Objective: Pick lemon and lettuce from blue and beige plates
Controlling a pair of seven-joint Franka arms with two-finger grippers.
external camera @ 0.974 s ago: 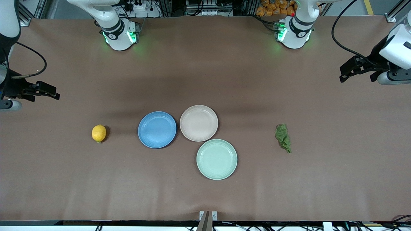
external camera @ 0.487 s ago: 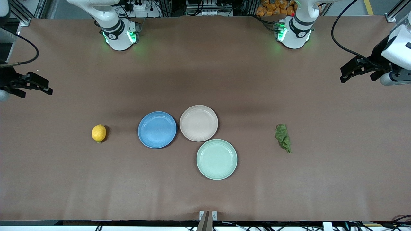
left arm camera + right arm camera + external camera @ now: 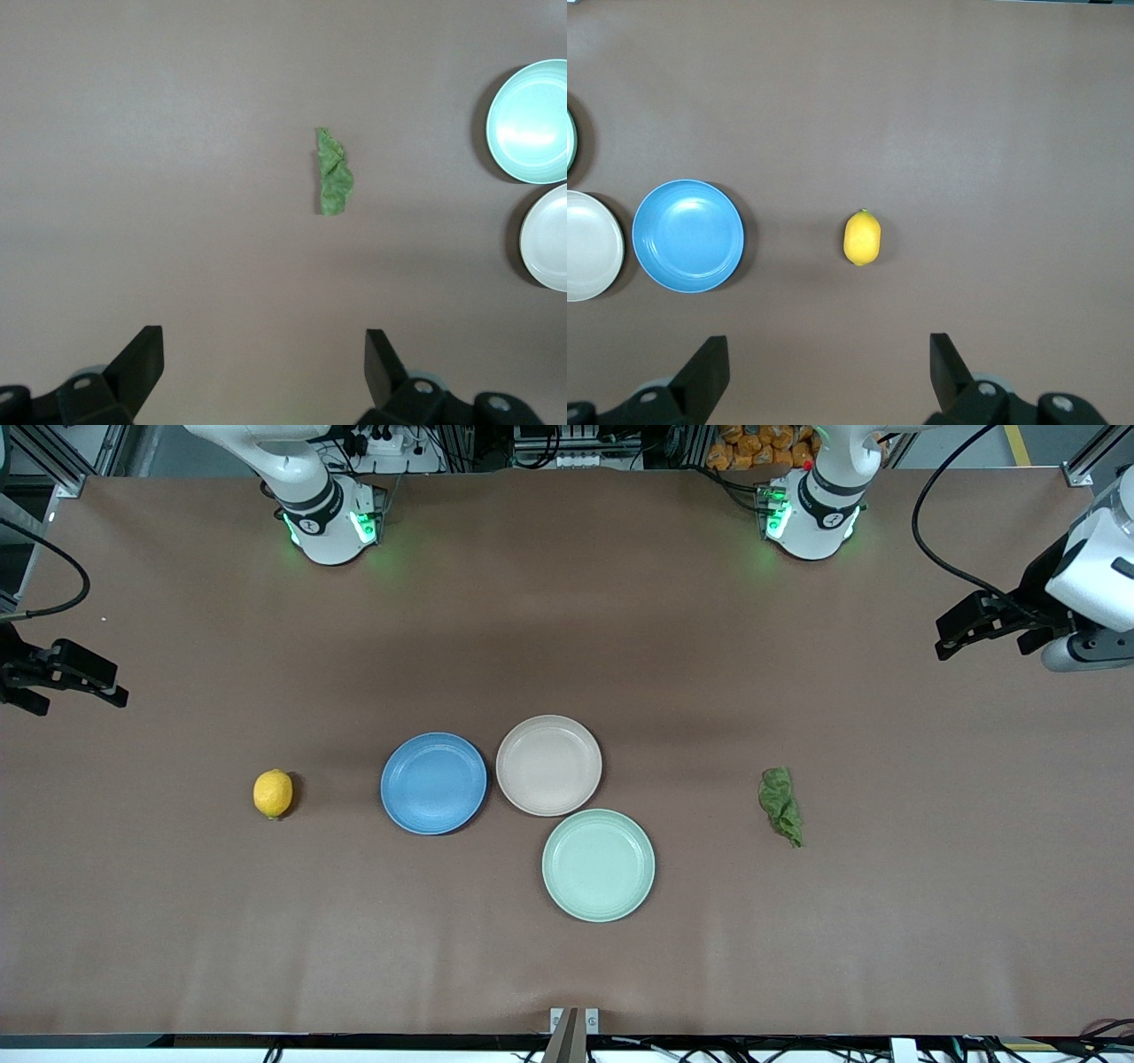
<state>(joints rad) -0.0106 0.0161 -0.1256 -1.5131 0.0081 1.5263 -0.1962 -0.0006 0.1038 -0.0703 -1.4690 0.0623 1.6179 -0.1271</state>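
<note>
The lemon (image 3: pixel 272 794) (image 3: pixel 862 237) lies on the bare table toward the right arm's end, beside the blue plate (image 3: pixel 433 783) (image 3: pixel 688 235). The beige plate (image 3: pixel 548 765) (image 3: pixel 589 245) (image 3: pixel 547 237) sits close beside the blue one. Both plates hold nothing. The lettuce (image 3: pixel 780 805) (image 3: pixel 333 172) lies on the table toward the left arm's end. My right gripper (image 3: pixel 89 677) (image 3: pixel 830 370) hangs open and empty, high over the table's right-arm end. My left gripper (image 3: pixel 961 633) (image 3: pixel 264 365) hangs open and empty, high over the left-arm end.
A pale mint-green plate (image 3: pixel 598 864) (image 3: pixel 530 121) sits beside the beige plate, nearer to the front camera, with nothing on it. The two arm bases (image 3: pixel 330 518) (image 3: pixel 811 514) stand at the table's back edge.
The right gripper has drawn back outward toward its end of the table and a little upward. The left gripper has shifted only slightly. Lemon, lettuce and plates lie still.
</note>
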